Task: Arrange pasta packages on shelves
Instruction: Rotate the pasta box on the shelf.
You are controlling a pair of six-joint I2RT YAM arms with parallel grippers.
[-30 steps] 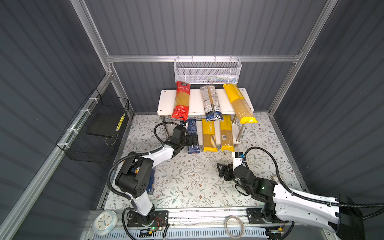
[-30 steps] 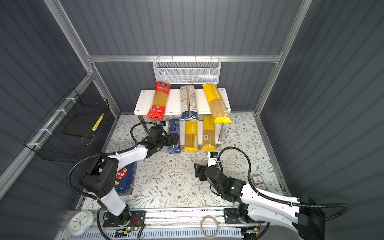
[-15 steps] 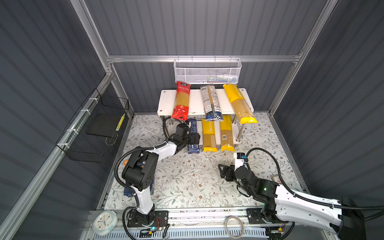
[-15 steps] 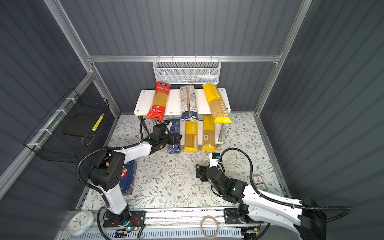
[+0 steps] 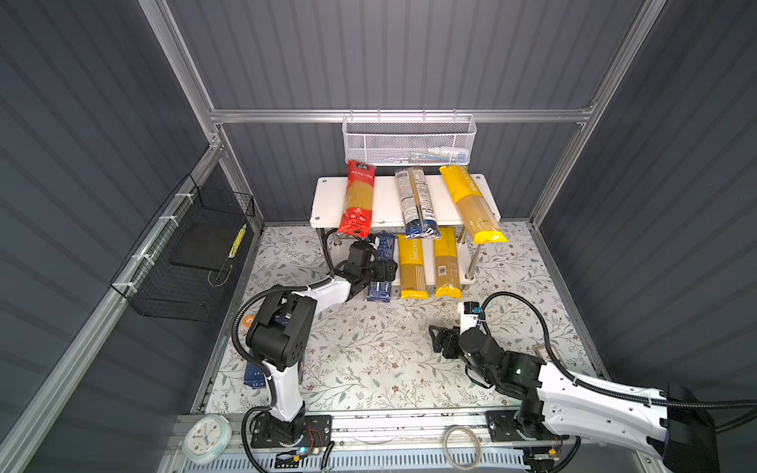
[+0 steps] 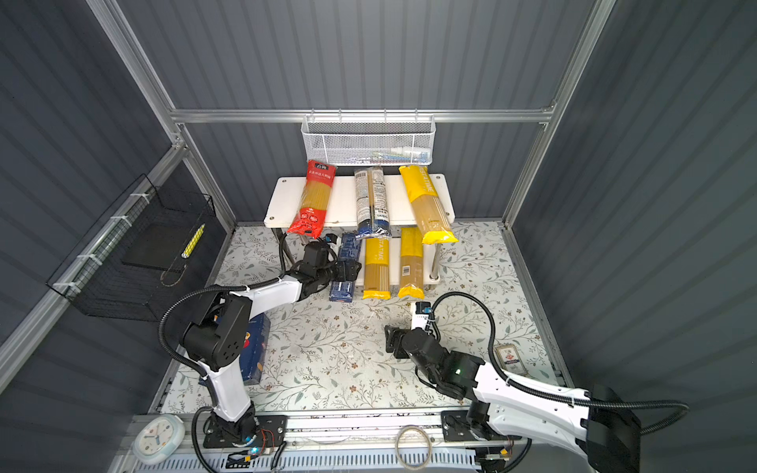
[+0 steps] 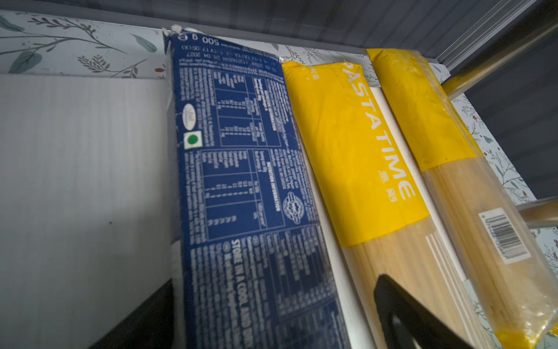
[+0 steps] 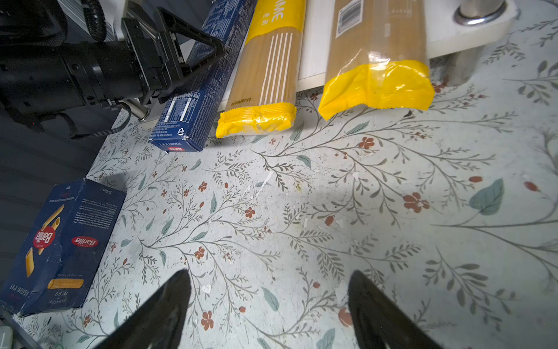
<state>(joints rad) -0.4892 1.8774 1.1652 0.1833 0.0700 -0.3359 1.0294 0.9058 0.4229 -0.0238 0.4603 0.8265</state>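
The shelves (image 5: 385, 200) hold a red bag (image 5: 358, 200), a clear and dark-blue bag (image 5: 415, 202) and a yellow bag (image 5: 471, 204) on the top board. On the lower board (image 7: 75, 181) lie two yellow bags (image 5: 411, 266) (image 5: 445, 262) and the narrow dark-blue box (image 5: 379, 288), its front end overhanging the mat. My left gripper (image 5: 385, 270) (image 7: 276, 279) is open, its fingers straddling that box. The wider Barilla box (image 8: 60, 241) lies on the mat beside the left arm's base. Over bare mat, my right gripper (image 8: 270, 273) (image 5: 438, 340) is open and holds nothing.
A white mesh basket (image 5: 409, 141) hangs on the back wall above the shelves. A black wire basket (image 5: 184, 262) hangs on the left wall. A small card (image 6: 510, 358) lies on the mat at the right. A clock (image 5: 206, 436) sits on the front rail.
My left arm has stretched further toward the shelves, carrying its open gripper rightward over the narrow dark-blue box. The right arm has barely shifted.
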